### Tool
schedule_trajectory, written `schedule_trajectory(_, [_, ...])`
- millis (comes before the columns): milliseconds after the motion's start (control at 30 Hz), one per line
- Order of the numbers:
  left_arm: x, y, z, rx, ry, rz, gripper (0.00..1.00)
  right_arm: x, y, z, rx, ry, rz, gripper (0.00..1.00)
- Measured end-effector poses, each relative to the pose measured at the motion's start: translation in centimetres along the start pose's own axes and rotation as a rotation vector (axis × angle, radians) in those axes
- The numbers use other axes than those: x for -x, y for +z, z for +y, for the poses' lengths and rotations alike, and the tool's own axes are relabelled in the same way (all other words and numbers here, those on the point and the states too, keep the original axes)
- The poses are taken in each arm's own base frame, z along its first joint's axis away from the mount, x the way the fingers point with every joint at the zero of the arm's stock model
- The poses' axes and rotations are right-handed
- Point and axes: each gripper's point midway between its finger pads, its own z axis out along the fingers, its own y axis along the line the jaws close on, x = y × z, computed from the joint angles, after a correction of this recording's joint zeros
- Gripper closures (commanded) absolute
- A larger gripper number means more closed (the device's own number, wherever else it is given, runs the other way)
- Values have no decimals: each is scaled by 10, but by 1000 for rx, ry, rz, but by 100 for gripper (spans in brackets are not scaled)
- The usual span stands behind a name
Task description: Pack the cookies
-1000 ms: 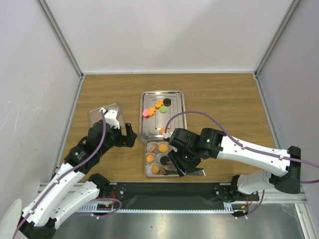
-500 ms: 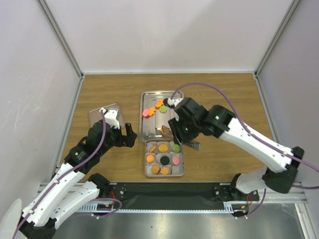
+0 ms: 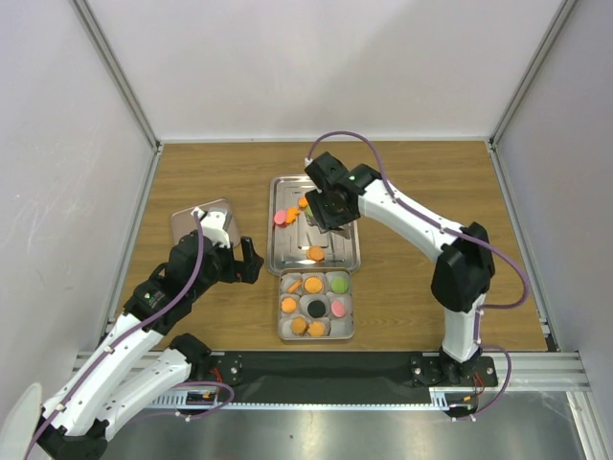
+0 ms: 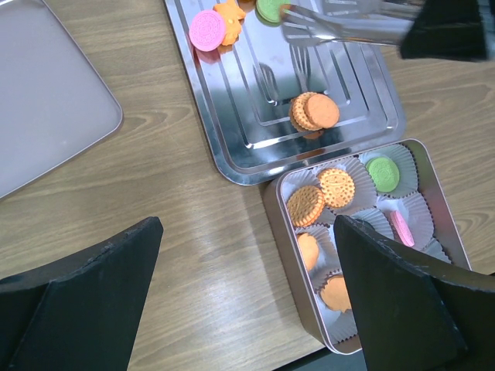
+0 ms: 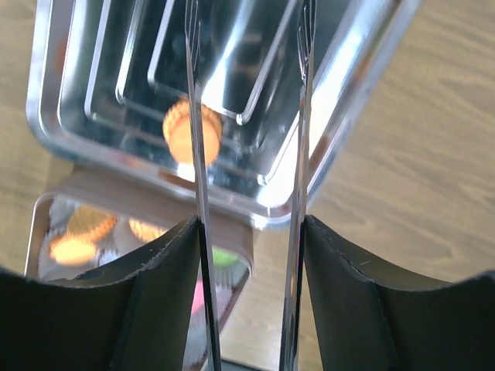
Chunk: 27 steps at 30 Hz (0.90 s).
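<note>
A steel tray (image 3: pixel 287 259) holds a pink cookie (image 3: pixel 280 217), an orange one (image 3: pixel 292 213) and an orange pair (image 3: pixel 315 253). A tin (image 3: pixel 282 331) lined with paper cups holds orange cookies (image 3: pixel 312 285), a green one (image 3: pixel 338 285), a black one (image 3: pixel 314 308) and a pink one (image 3: pixel 338 308). My right gripper (image 3: pixel 330 206) is shut on metal tongs (image 4: pixel 340 27), which hang open and empty over the tray's far end, next to a green cookie (image 4: pixel 271 9). My left gripper (image 4: pixel 246 232) is open and empty over the table, left of the tin (image 4: pixel 274 201).
The tin's grey lid (image 3: pixel 187 222) lies on the table left of the tray, behind my left gripper (image 3: pixel 239 264). White walls close in the table on three sides. In the right wrist view the left tong blade crosses the orange pair (image 5: pixel 192 131).
My right gripper has moved with the tongs from over the tin to the far end of the tray. A green cookie now shows in the tin. The left arm has not moved.
</note>
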Motion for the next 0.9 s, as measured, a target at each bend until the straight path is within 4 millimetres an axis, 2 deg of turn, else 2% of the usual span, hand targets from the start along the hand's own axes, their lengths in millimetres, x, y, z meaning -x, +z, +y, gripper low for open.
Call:
schedule_trajectory(133, [0,0,0,-3,0,1,0,14,19,1,-7,-2,-6,41])
schedule_trajectory(367, [-1,0,-2,-13,0,4,0,29,35,-1,-21,3,-16,41])
schedule_trajectory(600, [0,0,-3,-15,0,3,0,25,51,-3,-32,5,12,44])
schedule_trajectory(767, [0,0,-3,-15,0,3,0,25,54,-5,-31,8,17,54])
schedule_trajectory(900, [0,0,-3,-15,0,3,0,25,55,-5,-26,12,20,57])
